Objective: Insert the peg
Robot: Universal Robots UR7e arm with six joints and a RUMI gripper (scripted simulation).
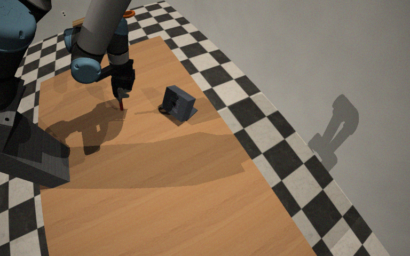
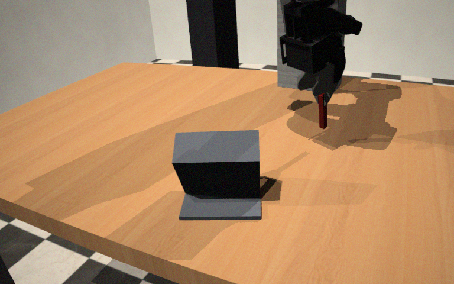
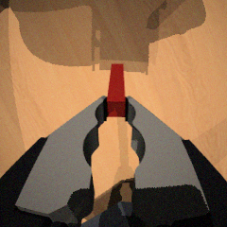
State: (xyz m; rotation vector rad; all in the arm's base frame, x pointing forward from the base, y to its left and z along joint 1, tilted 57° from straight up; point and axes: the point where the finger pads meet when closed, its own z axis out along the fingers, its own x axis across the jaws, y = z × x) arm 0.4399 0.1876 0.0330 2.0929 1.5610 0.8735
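Note:
My gripper [image 1: 121, 95] is shut on the top of a thin red peg [image 1: 121, 104], which hangs upright with its lower end just above the wooden table. The gripper also shows in the exterior view [image 2: 323, 92] with the peg [image 2: 323, 110], and in the wrist view [image 3: 116, 106] with the peg [image 3: 116, 90] sticking out past the grey fingertips. The dark grey sloped panel [image 1: 178, 103] stands on its flat base to the right of the gripper, well apart from it. The exterior view shows the panel's back [image 2: 219, 168]. The hole faces the gripper's side and is hard to make out.
The robot's base [image 1: 7, 104] and its mount fill the left of the top view. A dark post [image 2: 212, 33] stands behind the table's far edge. An orange ring [image 1: 128, 13] lies on the floor beyond the table.

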